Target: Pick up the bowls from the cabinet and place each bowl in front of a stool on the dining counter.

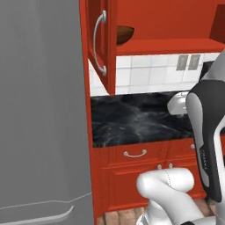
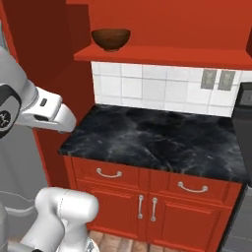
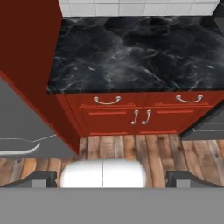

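A glossy, round reddish-brown bowl [image 2: 111,39] sits upright on the flat red shelf [image 2: 162,55] of the cabinet, near its left end. The cabinet door [image 1: 102,44] stands swung open, its long curved white handle [image 1: 99,42] facing out. Below, white square tiles [image 2: 147,88] back a black marble-veined worktop [image 2: 157,138] over red drawers [image 3: 107,100] with small curved handles. In the hand view, the gripper [image 3: 111,177] shows two dark fingertips [image 3: 37,178] set wide apart, empty, over wooden floor planks [image 3: 144,151].

Brown bowl [image 1: 124,34] half behind open cabinet door [image 1: 102,44].
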Robot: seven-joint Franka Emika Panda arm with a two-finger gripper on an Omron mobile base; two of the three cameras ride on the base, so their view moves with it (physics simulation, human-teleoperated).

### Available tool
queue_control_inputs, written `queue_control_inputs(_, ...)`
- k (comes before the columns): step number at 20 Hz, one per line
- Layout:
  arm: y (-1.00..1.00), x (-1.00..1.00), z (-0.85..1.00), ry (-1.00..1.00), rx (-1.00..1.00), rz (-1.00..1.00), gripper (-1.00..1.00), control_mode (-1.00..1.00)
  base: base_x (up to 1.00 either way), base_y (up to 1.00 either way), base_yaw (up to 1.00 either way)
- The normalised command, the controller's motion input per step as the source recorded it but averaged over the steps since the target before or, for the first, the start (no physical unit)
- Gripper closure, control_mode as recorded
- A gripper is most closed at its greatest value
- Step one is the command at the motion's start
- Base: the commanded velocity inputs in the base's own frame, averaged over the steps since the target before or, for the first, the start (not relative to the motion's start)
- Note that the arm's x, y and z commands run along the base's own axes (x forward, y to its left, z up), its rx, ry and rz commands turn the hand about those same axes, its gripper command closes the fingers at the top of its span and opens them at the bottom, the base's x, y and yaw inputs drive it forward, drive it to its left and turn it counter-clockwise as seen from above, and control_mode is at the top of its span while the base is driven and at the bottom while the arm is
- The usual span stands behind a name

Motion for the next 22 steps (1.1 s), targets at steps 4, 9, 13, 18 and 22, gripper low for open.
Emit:
queue_control_inputs(4, 0.00, 0.00, 0.00, 0.00, 0.00, 0.00, -1.00, 1.00, 0.32, -0.22, 0.00)
queue_control_inputs(9, 0.00, 0.00, 0.00, 0.00, 0.00, 0.00, -1.00, 1.00, 0.42, -0.28, 0.00)
queue_control_inputs(13, 0.00, 0.00, 0.00, 0.00, 0.00, 0.00, -1.00, 1.00, 0.66, -0.38, 0.00)
queue_control_inputs(18, 0.00, 0.00, 0.00, 0.00, 0.00, 0.00, -1.00, 1.00, 0.50, -0.19, 0.00)
queue_control_inputs(22, 0.00, 0.00, 0.00, 0.00, 0.00, 0.00, -1.00, 1.00, 0.13, -0.02, 0.00)
